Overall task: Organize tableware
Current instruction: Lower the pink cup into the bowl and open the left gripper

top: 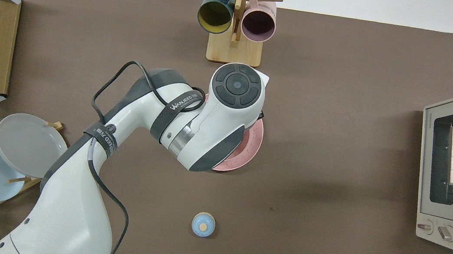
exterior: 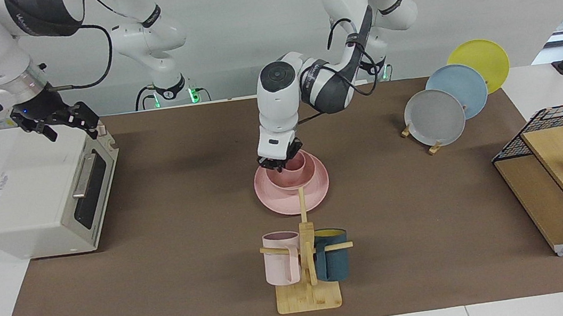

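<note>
The pink plate [exterior: 318, 192] lies mid-table with the pink bowl [exterior: 290, 181] on it. The small pink cup [exterior: 296, 163] stands inside the bowl. My left gripper [exterior: 278, 162] reaches down to the cup and is opening at its rim at the side toward the right arm's end. In the overhead view my left arm hides the bowl and cup, and only an edge of the plate [top: 253, 144] shows. My right gripper [exterior: 72, 131] waits open and empty over the toaster oven [exterior: 33, 194].
A wooden mug rack [exterior: 309, 294] with a pale pink mug [exterior: 280, 260] and a dark blue mug [exterior: 333, 261] stands farther from the robots than the plate. Grey [exterior: 435, 116], blue and yellow plates stand in a rack. A wire shelf [exterior: 562, 172] is at the left arm's end. A small blue knob [top: 203, 224] lies nearer the robots.
</note>
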You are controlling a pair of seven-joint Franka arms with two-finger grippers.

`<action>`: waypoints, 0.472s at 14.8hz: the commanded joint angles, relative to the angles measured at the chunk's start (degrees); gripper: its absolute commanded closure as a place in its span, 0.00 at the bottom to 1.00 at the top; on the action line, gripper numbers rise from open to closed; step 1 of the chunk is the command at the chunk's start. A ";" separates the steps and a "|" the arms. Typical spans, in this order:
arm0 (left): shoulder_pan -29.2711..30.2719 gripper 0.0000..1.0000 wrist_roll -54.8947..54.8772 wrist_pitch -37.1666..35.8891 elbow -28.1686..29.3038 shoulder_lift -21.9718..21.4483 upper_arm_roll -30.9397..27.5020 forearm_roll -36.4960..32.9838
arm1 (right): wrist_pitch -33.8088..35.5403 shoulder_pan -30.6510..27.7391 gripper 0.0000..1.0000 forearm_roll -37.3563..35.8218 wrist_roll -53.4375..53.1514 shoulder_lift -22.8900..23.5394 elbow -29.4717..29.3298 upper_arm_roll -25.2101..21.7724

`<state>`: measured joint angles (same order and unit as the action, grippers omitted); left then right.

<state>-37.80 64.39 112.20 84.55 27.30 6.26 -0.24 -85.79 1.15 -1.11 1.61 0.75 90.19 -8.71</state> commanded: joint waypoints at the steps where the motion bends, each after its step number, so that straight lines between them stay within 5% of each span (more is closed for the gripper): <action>1: -0.26 0.00 0.22 -0.66 1.05 -1.72 -0.99 -1.34 | -0.26 -0.36 0.00 0.41 1.65 -0.31 0.34 0.19; 7: 6.84 0.00 -9.35 -9.26 0.70 -10.68 -1.08 -1.52 | 0.63 0.17 0.00 0.58 1.56 -0.31 -0.71 0.36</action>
<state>-34.51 59.35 106.58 83.99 21.60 4.95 -0.84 -85.70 1.37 -1.10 1.63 0.70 89.84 -8.60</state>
